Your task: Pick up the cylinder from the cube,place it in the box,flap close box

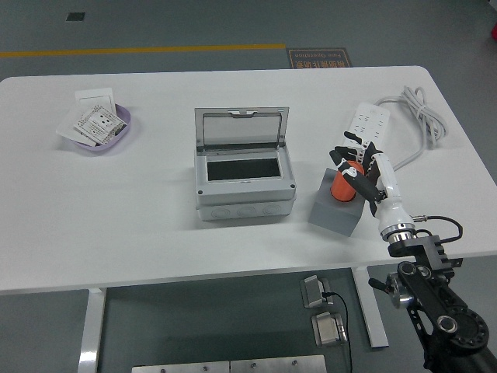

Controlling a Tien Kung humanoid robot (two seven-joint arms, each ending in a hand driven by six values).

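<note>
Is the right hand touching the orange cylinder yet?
Probably not yet: in the head view, the right hand's fingers are still open by the orange cylinder, which stands in the grey cube.

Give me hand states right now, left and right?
Left: not in view.
Right hand: fingers partly open, closing in on the orange cylinder, which stands on the grey cube.

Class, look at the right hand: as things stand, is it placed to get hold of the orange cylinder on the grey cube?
Probably yes. The right hand is already at the orange cylinder, its fingers curling over the top. The cylinder stands upright on the grey cube, and nothing lies between them.
</note>
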